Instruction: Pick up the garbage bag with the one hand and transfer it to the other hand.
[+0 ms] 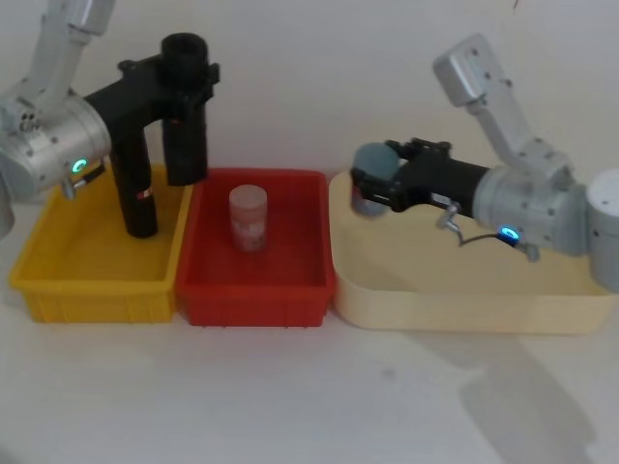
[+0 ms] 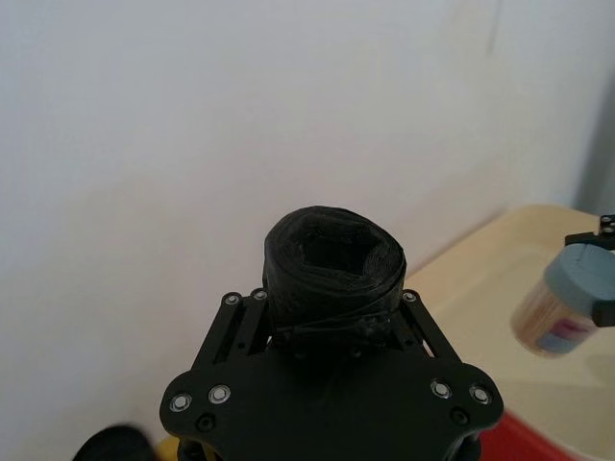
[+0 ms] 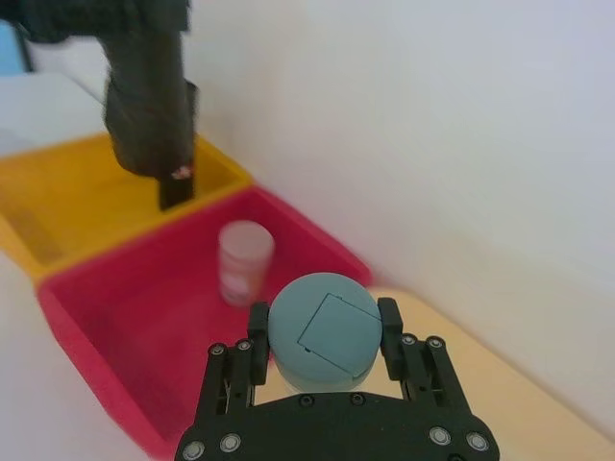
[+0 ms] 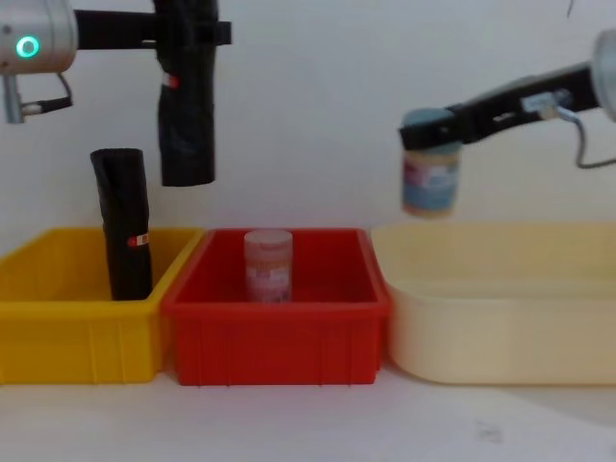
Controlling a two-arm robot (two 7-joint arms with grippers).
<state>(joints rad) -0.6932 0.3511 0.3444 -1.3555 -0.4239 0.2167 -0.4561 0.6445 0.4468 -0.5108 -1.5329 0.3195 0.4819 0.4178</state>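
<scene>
Two black rolls at far left. One, the second black roll [image 4: 123, 226], stands upright inside the yellow bin [image 1: 58, 275], red-and-white band near its lower half, leaning slightly. The other is the garbage bag [image 1: 184, 116], held upright in the air, well clear of the bin rims, over the seam between the yellow bin and the red bin [image 1: 256, 295].

Left gripper [image 1: 189, 72], on the green-lit arm, is clamped round the bag's upper part. Left wrist view: roll's hollow end faces the camera, fingers [image 2: 231, 300] pressed on both sides.

Red bin: pink jar [image 1: 248, 217] upright near the middle, touched by nothing.

Cream tray [image 1: 464, 309] at right, touching the red bin.

Right gripper [image 1: 379, 176], on the blue-lit arm, is closed on the blue-lidded jar [image 4: 430, 178], fingers at the lid; jar hangs above the tray's left end, clear of its rim and well apart from the bag.
</scene>
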